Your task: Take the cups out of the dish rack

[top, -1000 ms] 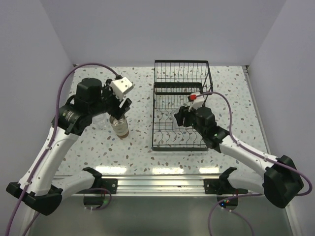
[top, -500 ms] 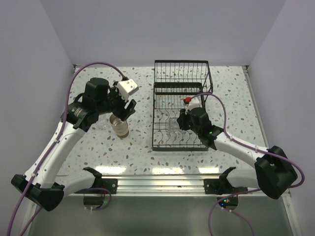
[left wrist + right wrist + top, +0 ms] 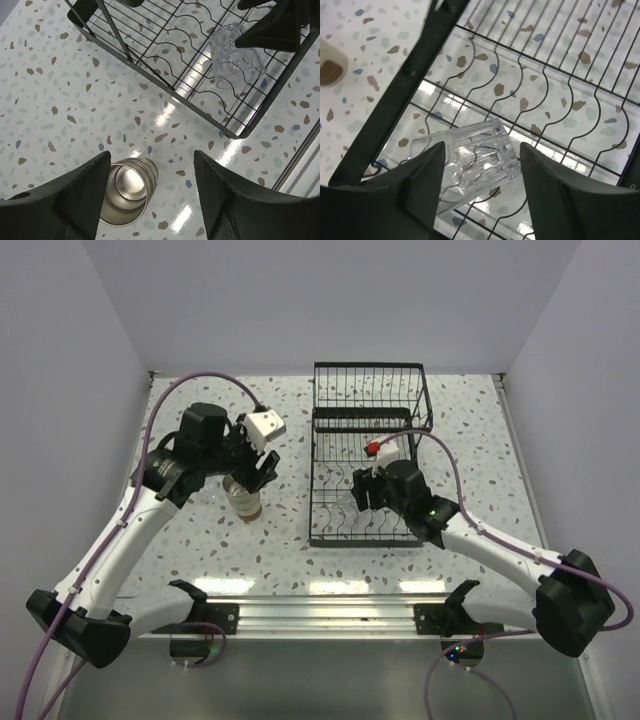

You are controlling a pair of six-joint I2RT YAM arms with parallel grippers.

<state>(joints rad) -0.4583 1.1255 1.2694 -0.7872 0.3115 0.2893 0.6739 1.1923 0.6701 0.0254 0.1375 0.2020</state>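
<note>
Top view: dish rack point(image 3: 345, 540) sat at 3 o'clock of the table point(image 3: 200, 540), with its taller basket section point(image 3: 368, 390) at the 12 o'clock end.

We noted one clear cup point(image 3: 475, 162) lying tilted on the wavy floor wires, toward the rack's 7 o'clock corner. The right gripper point(image 3: 481, 146) was spread, with both fingers still above the cup. We could not tell whether it touched. The rack's rim bar ran just beside the 9 o'clock finger.

The nested brown cups point(image 3: 127, 192) stood upright on the table, at 9 o'clock of the rack and apart from it. The left gripper point(image 3: 150, 157) hung above them, released and grasping nothing.
</note>
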